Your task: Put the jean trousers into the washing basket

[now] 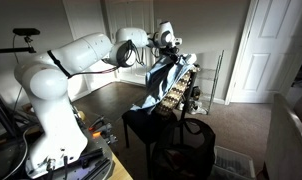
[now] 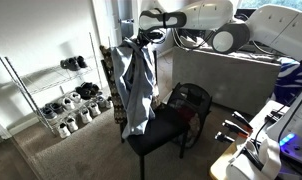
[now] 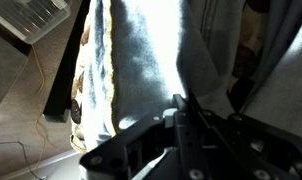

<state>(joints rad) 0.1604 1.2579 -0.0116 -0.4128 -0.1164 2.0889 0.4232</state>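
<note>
No legible text, labels, brands or nos. in any view – pics too dim & small

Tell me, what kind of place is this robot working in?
Probably a room in someone's home, perhaps a bedroom or hallway: a wire shoe rack full of shoes, a white panelled door, carpet and a black washing basket.

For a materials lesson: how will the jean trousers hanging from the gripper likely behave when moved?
Probably floppy: the jean trousers hang in limp folds from the gripper. Likely weighty for cloth, since they drape straight down. The trailing legs might catch on the chair below.
</note>
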